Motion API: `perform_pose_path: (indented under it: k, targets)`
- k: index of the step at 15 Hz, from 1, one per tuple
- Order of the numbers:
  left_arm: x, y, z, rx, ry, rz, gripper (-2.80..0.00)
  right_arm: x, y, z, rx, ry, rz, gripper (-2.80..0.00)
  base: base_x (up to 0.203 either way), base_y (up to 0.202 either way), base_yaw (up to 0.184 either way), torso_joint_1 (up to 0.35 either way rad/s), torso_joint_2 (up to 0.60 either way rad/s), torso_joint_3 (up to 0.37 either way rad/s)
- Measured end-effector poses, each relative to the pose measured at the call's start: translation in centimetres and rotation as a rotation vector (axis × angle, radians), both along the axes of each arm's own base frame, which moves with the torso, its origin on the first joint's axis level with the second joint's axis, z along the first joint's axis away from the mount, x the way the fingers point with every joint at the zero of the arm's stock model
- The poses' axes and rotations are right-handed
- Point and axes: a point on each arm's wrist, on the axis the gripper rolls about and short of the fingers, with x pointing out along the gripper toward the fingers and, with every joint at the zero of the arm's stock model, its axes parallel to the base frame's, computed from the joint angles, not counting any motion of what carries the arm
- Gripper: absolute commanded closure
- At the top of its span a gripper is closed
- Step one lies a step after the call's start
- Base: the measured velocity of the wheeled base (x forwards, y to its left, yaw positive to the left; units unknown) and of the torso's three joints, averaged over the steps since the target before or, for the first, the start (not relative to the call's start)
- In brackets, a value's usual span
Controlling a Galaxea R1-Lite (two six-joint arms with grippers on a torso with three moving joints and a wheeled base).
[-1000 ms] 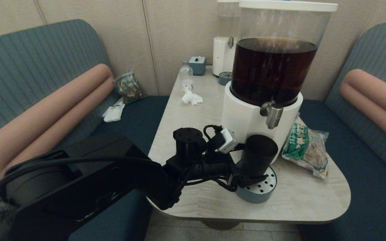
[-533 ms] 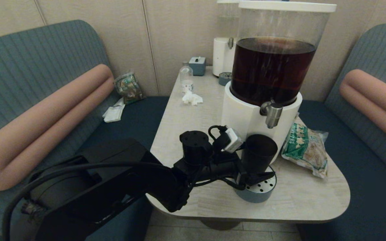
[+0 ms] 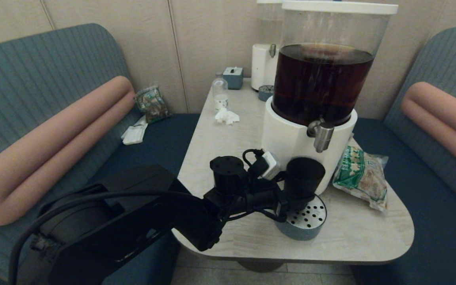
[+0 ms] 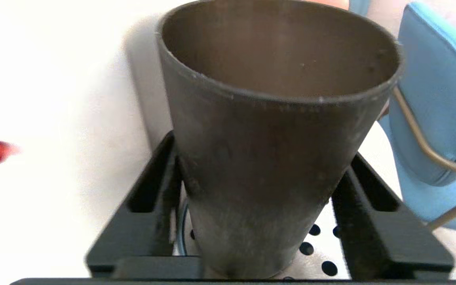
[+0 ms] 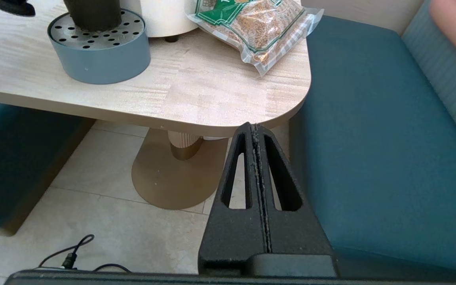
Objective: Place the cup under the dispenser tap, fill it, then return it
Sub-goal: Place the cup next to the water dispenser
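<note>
Pincer left (image 3: 297, 200) we are clenching on one cup (image 3: 302, 180), at seven o'clock of one dispenser tap (image 3: 322, 134); right pincer (image 5: 256, 132) clenched empty.

The white dispenser base (image 3: 291, 140) blocks the far side of the drip tray (image 3: 305, 225), a snack bag (image 3: 360, 174) crowds its right, and bare table (image 3: 366, 233) lies near.

head view high over table (image 3: 220, 130), wrist views close, all sharing drip tray (image 3: 307, 223)
</note>
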Motion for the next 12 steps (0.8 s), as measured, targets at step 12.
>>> perform_pose_path:
  k: [12]
  targets:
    - [-3.6, 3.1, 4.0, -0.105, 0.028, -0.009, 0.0, 0.0, 0.0, 0.0, 0.0, 0.0, 0.0, 0.0, 0.0, 0.0, 0.0, 0.0, 0.0, 0.0]
